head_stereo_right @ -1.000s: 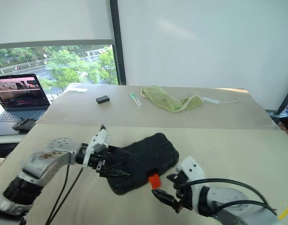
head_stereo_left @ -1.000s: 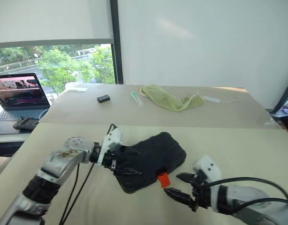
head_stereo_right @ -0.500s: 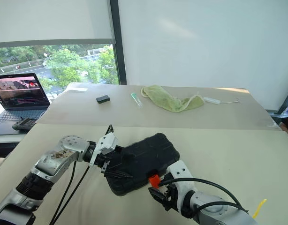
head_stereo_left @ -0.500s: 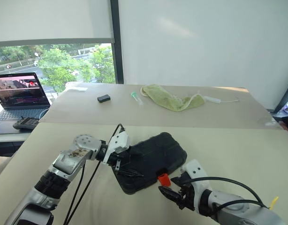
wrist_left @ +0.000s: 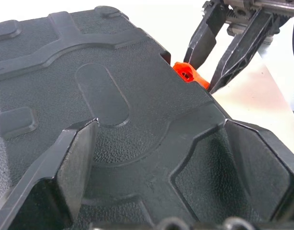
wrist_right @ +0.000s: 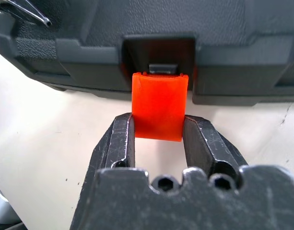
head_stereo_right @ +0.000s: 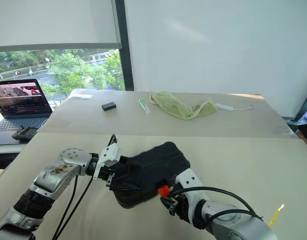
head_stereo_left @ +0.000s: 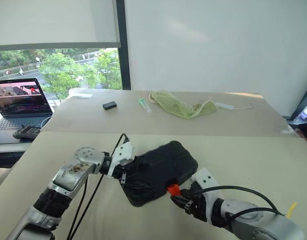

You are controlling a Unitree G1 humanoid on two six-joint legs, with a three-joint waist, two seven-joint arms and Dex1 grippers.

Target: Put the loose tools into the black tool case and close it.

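Now we have the black tool case [head_stereo_left: 161, 171] lying shut on the near table [head_stereo_left: 253, 160], lid down on its base, with its orange latch [wrist_right: 159, 106] sticking out from the front edge toward us, not yet folded home. Our left gripper [head_stereo_left: 129, 176] rests spread wide on the lid near the case's left end, its two fingers [wrist_left: 65, 167] flat on the textured shell and holding nothing. Our right gripper [wrist_right: 159, 136] has its two fingers closed against the two sides of the latch, pinching the orange tab between them. To do this step well, we think the left hand should press straight down so the two halves meet flush and the case does not slide across the table. The right hand then needs to swing the tab about its hinge toward the case's edge, not pull it outward, which we judge would only drag the case toward us. A light grip seems best, since the tab is small and smooth and could slip out sideways. We see no loose tools on the near table, so latching looks like the last thing left.
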